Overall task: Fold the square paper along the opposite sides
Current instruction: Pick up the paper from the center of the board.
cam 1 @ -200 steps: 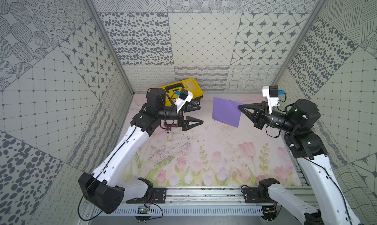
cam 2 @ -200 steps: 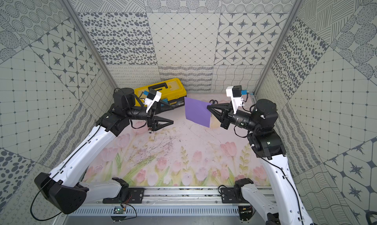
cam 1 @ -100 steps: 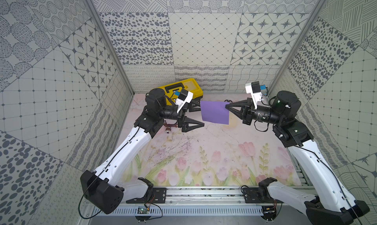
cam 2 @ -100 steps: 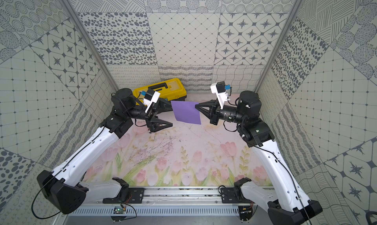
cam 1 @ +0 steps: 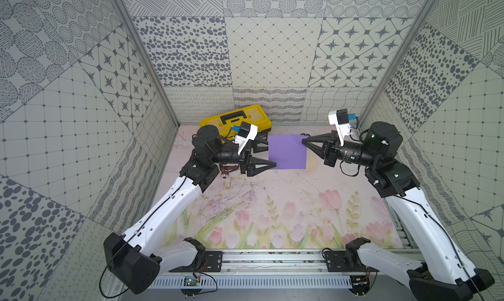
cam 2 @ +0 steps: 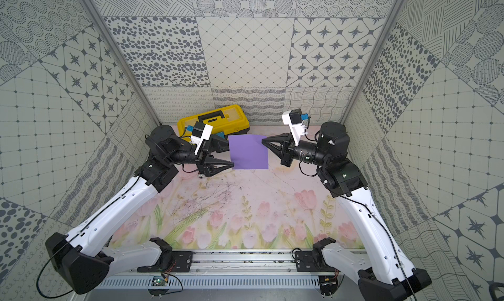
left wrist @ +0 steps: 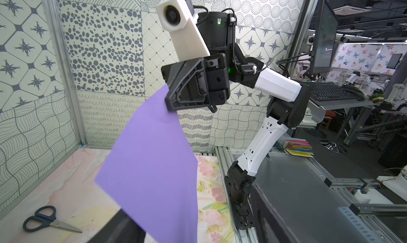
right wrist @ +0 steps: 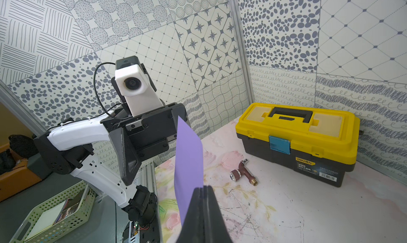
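Paper (cam 1: 287,152) hangs unfolded in the air above the far middle of the tabletop (cam 1: 272,204), just right of the yellow toolbox (cam 1: 237,118). The right end effector (cam 1: 303,142) is clamped together on its far right corner, so the sheet dangles from that one point, probably to offer the opposite edge to the other arm. The left end effector (cam 1: 271,154) has its jaws apart on either side of the left edge, not visibly pinching it. A second grip there looks like the step in hand, letting both arms bring opposite sides together. The limp sheet could swing clear of the jaws.
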### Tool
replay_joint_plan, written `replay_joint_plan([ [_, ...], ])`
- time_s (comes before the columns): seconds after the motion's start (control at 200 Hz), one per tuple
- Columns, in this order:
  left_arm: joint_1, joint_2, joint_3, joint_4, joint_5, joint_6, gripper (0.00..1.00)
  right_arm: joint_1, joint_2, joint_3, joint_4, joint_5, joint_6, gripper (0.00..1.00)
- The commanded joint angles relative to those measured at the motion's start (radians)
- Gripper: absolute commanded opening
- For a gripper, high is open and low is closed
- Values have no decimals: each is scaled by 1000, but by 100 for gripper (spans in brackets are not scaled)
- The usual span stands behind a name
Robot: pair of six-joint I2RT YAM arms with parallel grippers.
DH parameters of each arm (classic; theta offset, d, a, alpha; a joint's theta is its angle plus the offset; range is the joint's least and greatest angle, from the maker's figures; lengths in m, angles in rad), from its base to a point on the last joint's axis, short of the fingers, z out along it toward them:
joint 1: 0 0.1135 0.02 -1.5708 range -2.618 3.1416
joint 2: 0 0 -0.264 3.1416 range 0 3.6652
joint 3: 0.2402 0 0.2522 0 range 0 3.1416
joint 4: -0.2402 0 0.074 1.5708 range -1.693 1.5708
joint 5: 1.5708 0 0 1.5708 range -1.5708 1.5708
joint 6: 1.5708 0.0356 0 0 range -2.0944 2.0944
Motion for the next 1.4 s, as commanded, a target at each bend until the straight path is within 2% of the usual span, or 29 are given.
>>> replay_joint_plan([
  [0.0, -3, -4, 14, 84, -102, -34, 68, 6, -20, 23, 18, 9, -19, 0],
  [0.075, -2, 5, 30, 76, -114, -47, 60, 6, -21, 23, 18, 4, -16, 0],
  [0.38, -2, 37, 66, 36, -113, -53, 52, 8, -32, 23, 17, 6, -15, 0],
  [0.575, -2, 36, 56, 19, -119, -46, 51, 10, -47, 23, 17, 11, -20, 0],
  [1.396, -2, 33, 7, 195, -102, -164, 26, 9, -58, 6, 41, 1, -11, 0],
])
